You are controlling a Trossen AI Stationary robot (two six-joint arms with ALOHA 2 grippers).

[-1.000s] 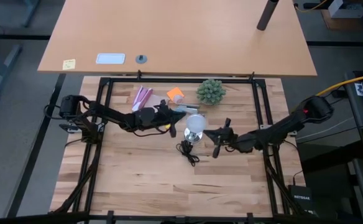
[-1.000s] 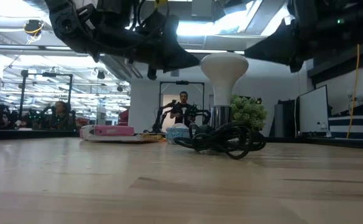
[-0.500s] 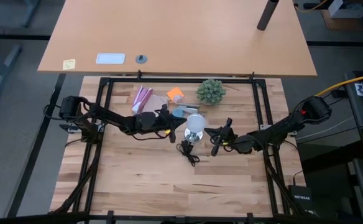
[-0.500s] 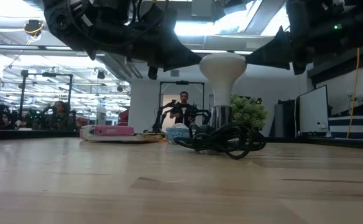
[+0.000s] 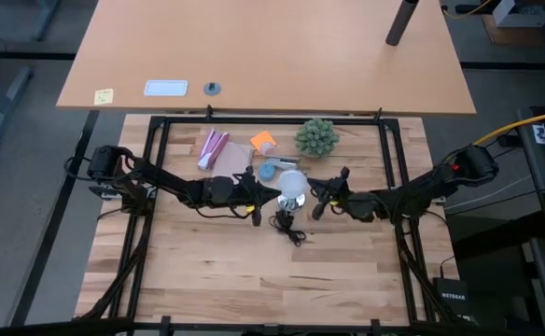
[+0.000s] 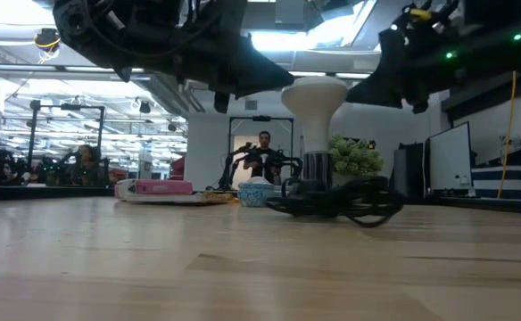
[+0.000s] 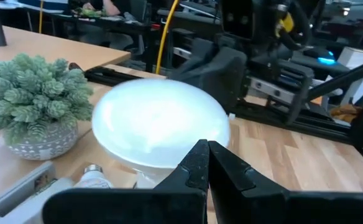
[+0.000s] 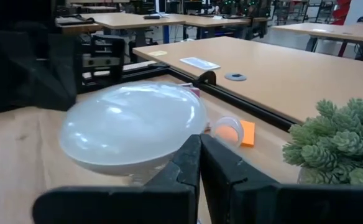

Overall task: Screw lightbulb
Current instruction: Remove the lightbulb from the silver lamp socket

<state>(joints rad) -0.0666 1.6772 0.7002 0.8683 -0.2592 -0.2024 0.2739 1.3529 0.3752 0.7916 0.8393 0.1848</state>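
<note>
**Both grippers closed and empty on either side of the upright bulb**

At the left of the table, the left arm reaches in toward the centre. Its left gripper point(image 5: 257, 200) hangs just beside the lightbulb point(image 5: 294, 184), on the bulb's left, with the fingers pressed together and nothing between them; in the left wrist view the two dark fingers point(image 7: 222, 167) meet at a point right in front of the white globe point(image 7: 161, 127).

Behind the left arm lie a pink packet point(image 5: 212, 147), an orange piece point(image 5: 263, 142) and a small blue round thing point(image 5: 268, 170).

The lightbulb stands upright near the table's middle, its frosted dome on top and a narrower neck below, sitting in a shiny socket base point(image 6: 317, 168). A black cord point(image 5: 286, 227) lies coiled on the wood point(image 5: 216, 261) in front of it. A green spiky plant point(image 5: 316, 137) sits behind it, apart from the bulb.

To the bulb's right, the right gripper point(image 5: 317, 202) hangs close by, fingers likewise closed on nothing. Whether either gripper touches the globe cannot be told.
</note>
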